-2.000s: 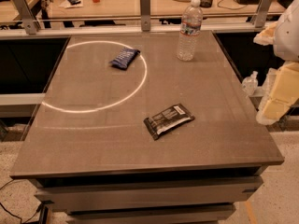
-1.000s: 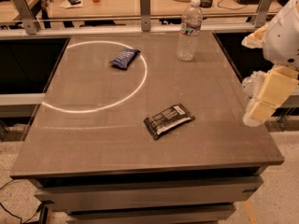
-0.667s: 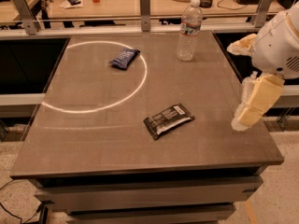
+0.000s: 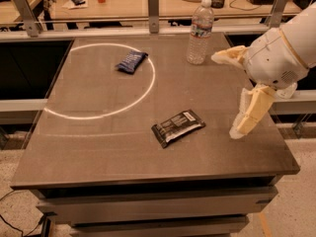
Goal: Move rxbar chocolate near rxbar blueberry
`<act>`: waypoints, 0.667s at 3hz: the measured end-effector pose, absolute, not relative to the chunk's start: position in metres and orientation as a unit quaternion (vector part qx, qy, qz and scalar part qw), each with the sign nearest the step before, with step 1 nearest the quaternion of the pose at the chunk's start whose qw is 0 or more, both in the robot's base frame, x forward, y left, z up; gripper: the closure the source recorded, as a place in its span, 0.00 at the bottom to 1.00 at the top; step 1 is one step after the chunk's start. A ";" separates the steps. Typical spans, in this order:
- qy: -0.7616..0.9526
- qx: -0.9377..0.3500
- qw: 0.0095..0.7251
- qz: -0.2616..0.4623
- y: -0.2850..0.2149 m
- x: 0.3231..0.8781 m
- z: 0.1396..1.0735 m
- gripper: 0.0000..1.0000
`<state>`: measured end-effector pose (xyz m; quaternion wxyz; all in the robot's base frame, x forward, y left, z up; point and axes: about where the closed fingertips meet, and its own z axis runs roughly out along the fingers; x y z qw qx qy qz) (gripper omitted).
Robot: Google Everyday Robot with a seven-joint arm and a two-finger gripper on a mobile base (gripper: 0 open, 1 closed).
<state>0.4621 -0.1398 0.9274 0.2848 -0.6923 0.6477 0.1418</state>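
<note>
The rxbar chocolate [image 4: 177,127], a flat black wrapper with white marks, lies on the grey table [image 4: 98,142] right of centre, toward the front. The rxbar blueberry [image 4: 131,61], a smaller dark blue wrapper, lies at the back left, inside a white ring of light. My gripper [image 4: 224,95] hangs over the table's right side, to the right of the chocolate bar and above it. It is open and empty, with one cream finger [image 4: 228,57] pointing left and the other [image 4: 251,113] pointing down.
A clear water bottle [image 4: 200,31] stands at the back right of the table, just left of the upper finger. A railing with metal posts [image 4: 153,4] runs behind the table. The table's right edge [image 4: 276,127] lies under my arm.
My arm has swung in from the right edge of view toward the table's middle and now reaches over the right side. Both bars and the bottle have not moved.
</note>
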 end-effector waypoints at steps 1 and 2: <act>0.614 -0.715 0.291 0.165 -0.127 0.471 0.914 0.00; 0.588 -0.734 0.288 0.178 -0.108 0.475 0.899 0.00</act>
